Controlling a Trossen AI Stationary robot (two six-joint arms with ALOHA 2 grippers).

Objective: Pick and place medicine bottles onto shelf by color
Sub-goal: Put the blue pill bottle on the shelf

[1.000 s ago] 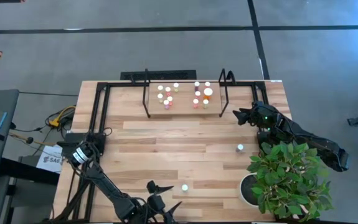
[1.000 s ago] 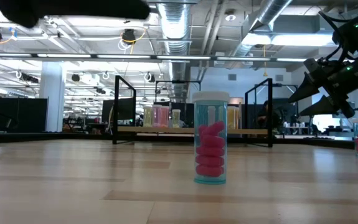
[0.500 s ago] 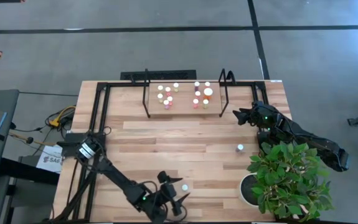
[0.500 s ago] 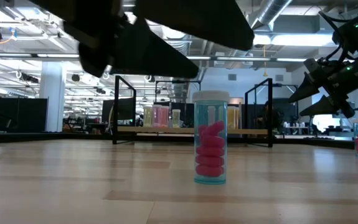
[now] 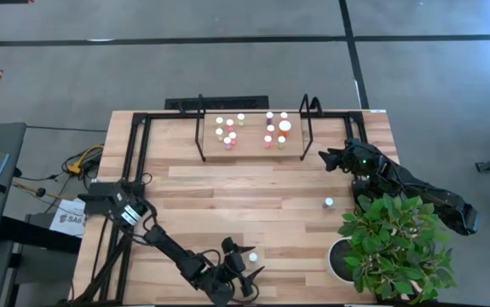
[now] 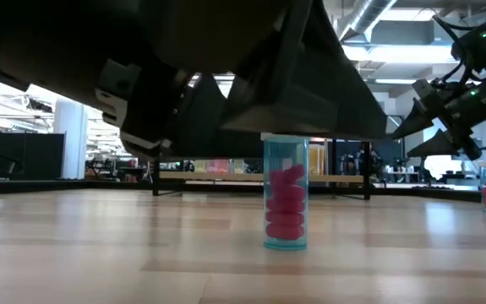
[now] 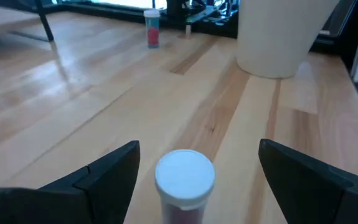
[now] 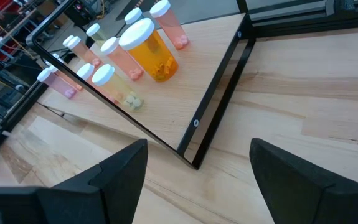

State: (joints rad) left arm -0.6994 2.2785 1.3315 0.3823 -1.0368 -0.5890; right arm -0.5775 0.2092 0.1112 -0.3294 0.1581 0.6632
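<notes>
Bottle (image 6: 286,190) with a white cap and pink pills inside stands upright at the centre of the low view, on the wooden table (image 5: 253,200). From overhead we see that same bottle near the lower middle of the frame, close to the table's near edge. We find the left gripper (image 5: 243,271) directly around it, fingers spread wide on either side of the cap without touching it; the left wrist view shows the white cap between the two dark fingers (image 7: 113,171).

We see a second pink bottle (image 5: 328,203) standing alone right of centre in the overhead frame. Toward the upper middle, the shelf (image 5: 253,141) holds two clusters of small capped bottles (image 5: 227,130), pink, orange and yellowish, including one larger-capped orange bottle (image 8: 149,50) that stands out in the right wrist view.

We find the right gripper (image 5: 325,157) at the right of the overhead frame, just beside the shelf's right hoop, fingers apart and holding nothing. A green plant in a white pot (image 5: 340,260) fills the lower right corner.
</notes>
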